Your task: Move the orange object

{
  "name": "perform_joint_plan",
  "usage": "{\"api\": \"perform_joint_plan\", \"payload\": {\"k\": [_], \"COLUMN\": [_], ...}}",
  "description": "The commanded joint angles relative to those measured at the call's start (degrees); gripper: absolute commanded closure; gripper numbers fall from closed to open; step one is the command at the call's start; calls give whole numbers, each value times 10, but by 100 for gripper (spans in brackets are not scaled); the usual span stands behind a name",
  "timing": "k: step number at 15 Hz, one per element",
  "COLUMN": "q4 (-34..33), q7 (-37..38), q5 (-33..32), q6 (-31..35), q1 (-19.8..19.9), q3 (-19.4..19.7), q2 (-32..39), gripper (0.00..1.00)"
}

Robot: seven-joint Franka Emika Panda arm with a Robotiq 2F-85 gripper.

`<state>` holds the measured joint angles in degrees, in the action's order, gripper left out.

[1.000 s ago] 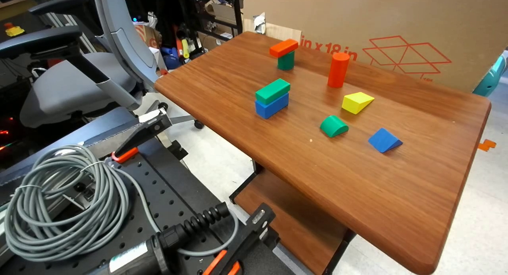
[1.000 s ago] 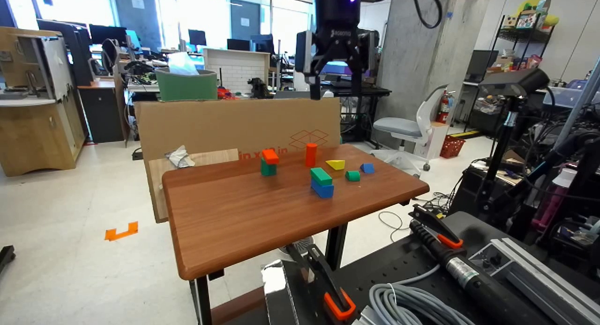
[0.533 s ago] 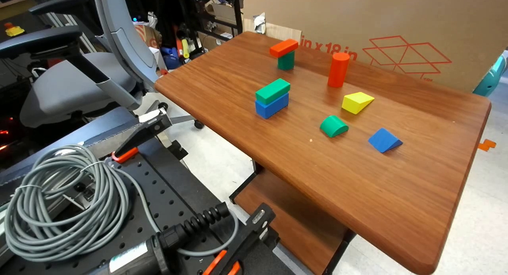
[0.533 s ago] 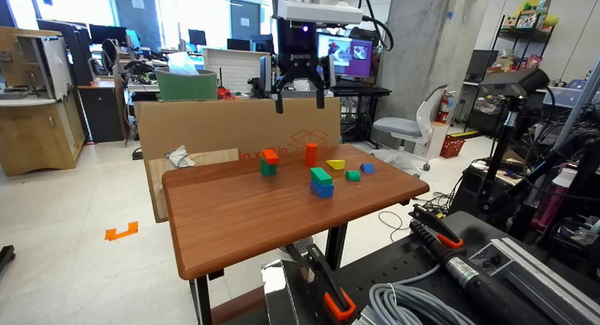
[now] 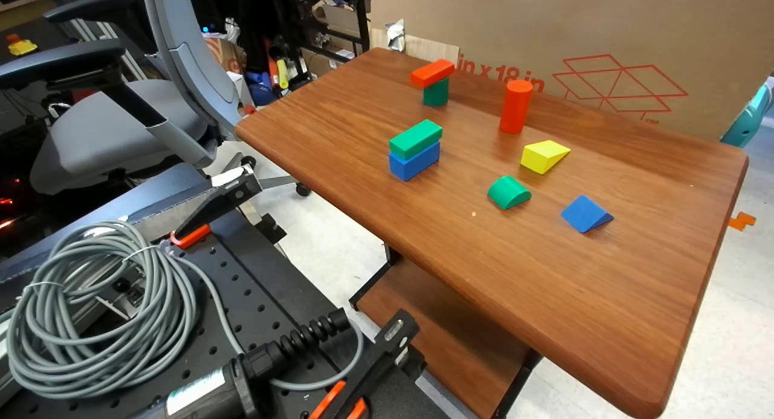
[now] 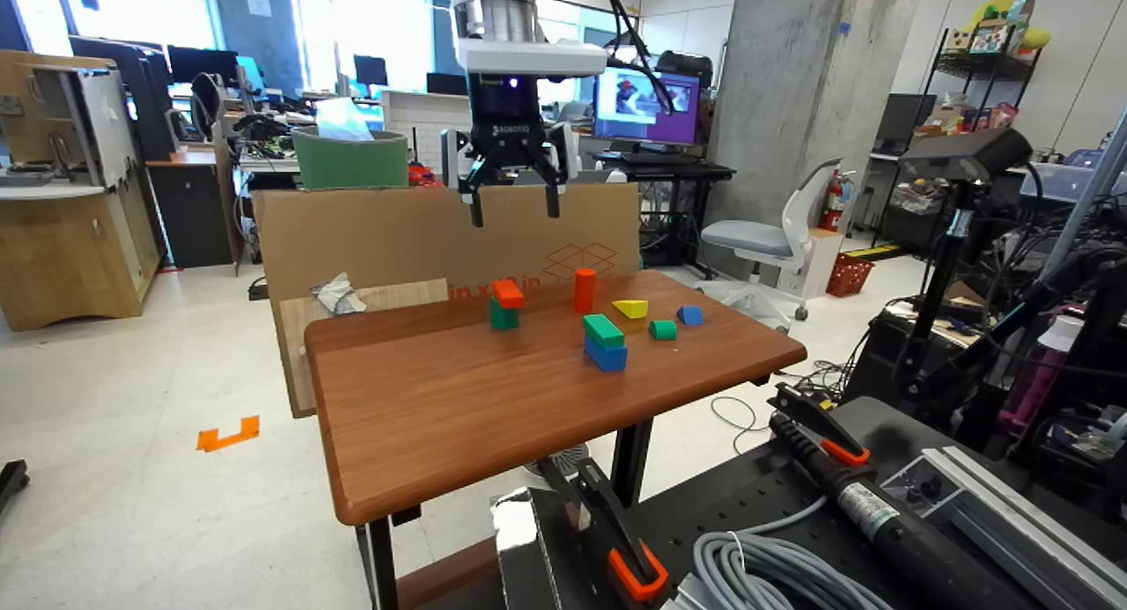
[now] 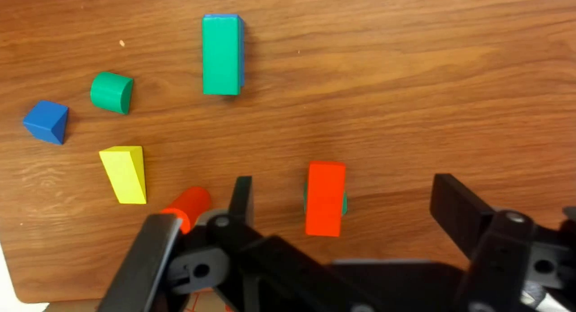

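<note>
I saw the gripper [image 6: 515, 213] above the table [image 6: 423, 407], jaws wide apart. The orange block [image 7: 325, 199] lay on a green block [image 5: 436, 94].

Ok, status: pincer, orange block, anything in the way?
Pincer open, empty, above table. Orange rectangular block flat across green block, nothing on top. Orange cylinder upright nearby, possibly crowding descent.

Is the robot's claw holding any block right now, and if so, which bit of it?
Nothing is held. The gripper hangs open above the table, and the orange block rests on a green piece.
</note>
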<state>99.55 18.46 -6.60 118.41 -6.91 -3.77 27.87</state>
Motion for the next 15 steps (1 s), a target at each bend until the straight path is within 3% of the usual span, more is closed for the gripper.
{"api": "perform_joint_plan", "payload": {"k": [1,15], "q4": [-54,-125], "q7": [10,13], "q5": [-13,-27], "q6": [-2,-2], "q1": [-24,-44], "q3": [20,56], "q2": [42,149], "gripper": [0,0]}}
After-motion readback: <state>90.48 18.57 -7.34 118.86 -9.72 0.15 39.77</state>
